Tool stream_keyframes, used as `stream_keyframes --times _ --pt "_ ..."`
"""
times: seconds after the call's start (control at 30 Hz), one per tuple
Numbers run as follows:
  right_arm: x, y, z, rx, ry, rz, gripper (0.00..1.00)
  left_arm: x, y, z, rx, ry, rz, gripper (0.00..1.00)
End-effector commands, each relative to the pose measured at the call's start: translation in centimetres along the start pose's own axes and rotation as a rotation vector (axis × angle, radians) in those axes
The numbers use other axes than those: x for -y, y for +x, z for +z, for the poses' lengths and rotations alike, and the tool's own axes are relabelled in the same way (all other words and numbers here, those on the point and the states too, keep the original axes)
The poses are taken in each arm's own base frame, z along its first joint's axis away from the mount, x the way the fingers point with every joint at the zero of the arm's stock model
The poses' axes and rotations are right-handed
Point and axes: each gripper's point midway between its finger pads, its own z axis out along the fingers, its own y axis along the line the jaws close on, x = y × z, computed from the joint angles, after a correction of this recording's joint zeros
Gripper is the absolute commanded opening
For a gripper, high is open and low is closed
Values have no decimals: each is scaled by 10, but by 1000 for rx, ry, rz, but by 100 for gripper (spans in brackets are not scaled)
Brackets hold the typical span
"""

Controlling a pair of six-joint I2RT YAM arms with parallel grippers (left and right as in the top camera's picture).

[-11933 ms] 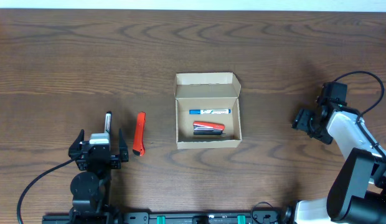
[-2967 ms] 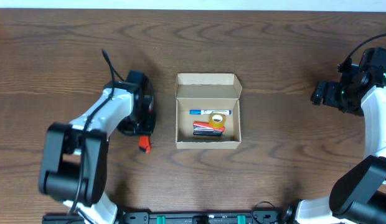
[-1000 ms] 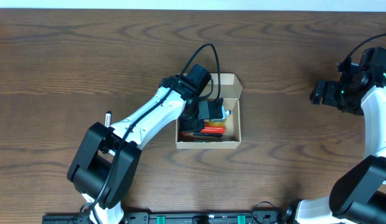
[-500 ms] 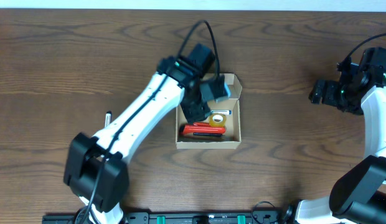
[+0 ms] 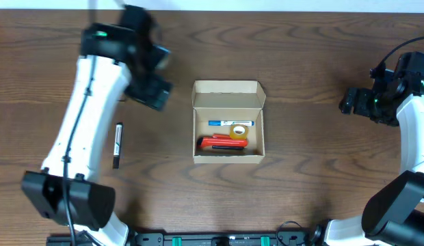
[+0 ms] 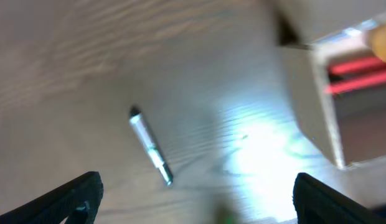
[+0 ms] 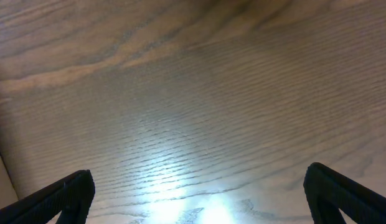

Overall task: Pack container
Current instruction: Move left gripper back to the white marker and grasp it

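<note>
- Left hand point(image 6: 196, 186) hangs spread wide with nothing between its fingers. It is raised off the bench point(image 5: 301, 178), out to the left of the container point(image 5: 229, 158) and toward its lid end, and it looks blurred from overhead.
- Right hand point(image 7: 196, 186) is also wide open and empty, well apart from the container on its right side, over bare wood.
- I see the container at mid-bench with its flap lid point(image 5: 226, 87) open at the far edge.
- Inside the container lie a blue pen point(image 5: 231, 123), a tape roll point(image 5: 237, 130) and a red tool point(image 5: 222, 142) toward the near wall, with something dark under it.
- One black pen point(image 5: 117, 145) lies on the bench well to the left of the container, roughly parallel to its left wall.
- My read is that this is the fetch for that loose pen, the only thing I can see outside the container.
- Next I'd lower the left hand over the pen with the fingers across its thin barrel, close them, and carry it into the container. After that the lid wants shutting.
</note>
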Motion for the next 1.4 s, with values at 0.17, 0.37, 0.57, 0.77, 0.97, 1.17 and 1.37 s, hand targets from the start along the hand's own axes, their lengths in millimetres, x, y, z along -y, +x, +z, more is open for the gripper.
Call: stream_keyframes --times 0.17,0.37,0.57,0.77,0.97,1.17,1.37 --pt "-1 -1 -3 15 -9 12 99 -38 34 -22 130 -47 -209 96" --pt "-1 -2 -3 15 -9 12 99 -44 73 -9 293 -101 -313 95" --pt "-1 -2 -3 16 -9 12 99 -53 104 46 253 -127 -377 96" --pt "-1 -2 -3 16 -9 12 99 -65 124 97 95 -85 -516 95" --pt "-1 -2 -3 16 -9 12 99 -65 118 127 37 -31 -517 95" --pt "-1 -2 -3 16 -9 12 99 -64 117 152 -19 -3 -509 96" --pt "-1 -2 -3 16 -9 12 99 -63 119 172 -68 12 -464 96"
